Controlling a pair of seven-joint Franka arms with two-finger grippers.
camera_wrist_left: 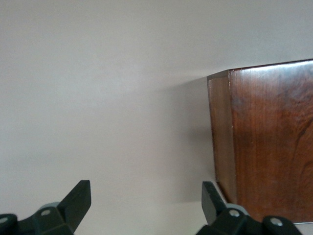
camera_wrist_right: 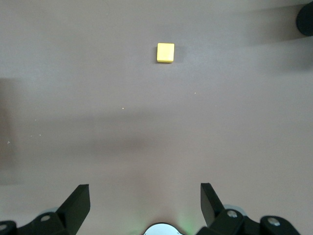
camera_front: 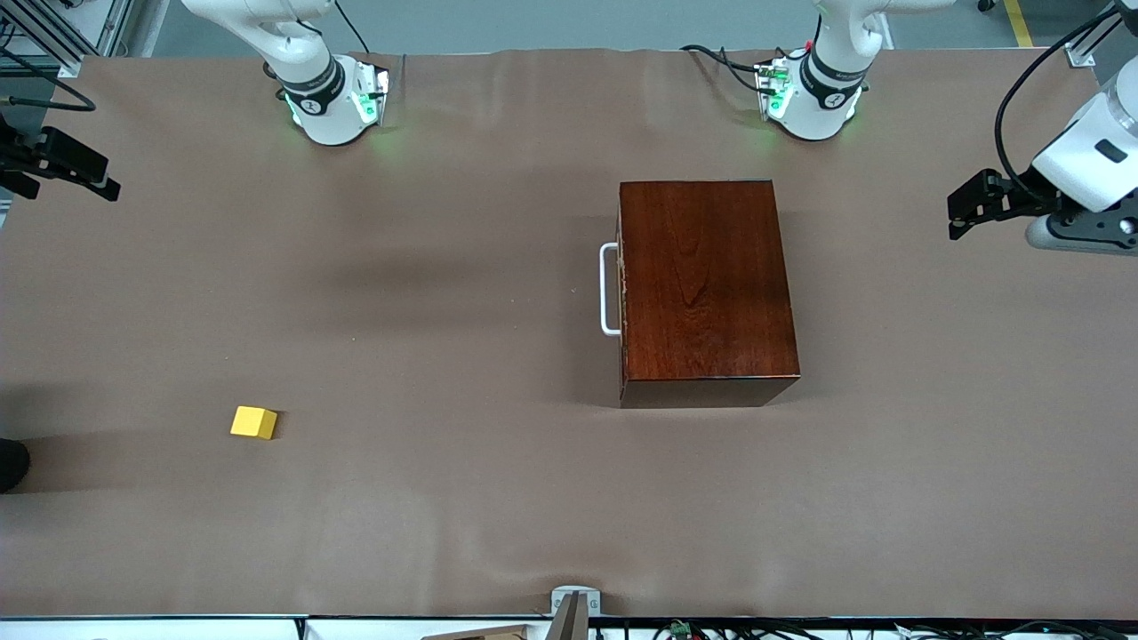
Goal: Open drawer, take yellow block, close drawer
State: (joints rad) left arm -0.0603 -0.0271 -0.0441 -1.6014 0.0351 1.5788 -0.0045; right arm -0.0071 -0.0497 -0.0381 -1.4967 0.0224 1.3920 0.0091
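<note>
On the desk [camera_front: 498,498], the yellow block [camera_front: 253,422] lies at eight o'clock from the shut drawer [camera_front: 610,289]. Both waiting tools, left tool [camera_wrist_left: 146,200] and right tool [camera_wrist_right: 145,203], hang with fingers apart, holding nothing.

- Front cam sits high, facing both arm bases, and takes in the whole counter [camera_front: 462,498].
- Left wrist cam looks down close past its gripper [camera_wrist_left: 146,203] at the wooden box [camera_wrist_left: 266,142], a corner also in the front view.
- Right wrist cam seems higher up, sharing the yellow block [camera_wrist_right: 165,52].
</note>
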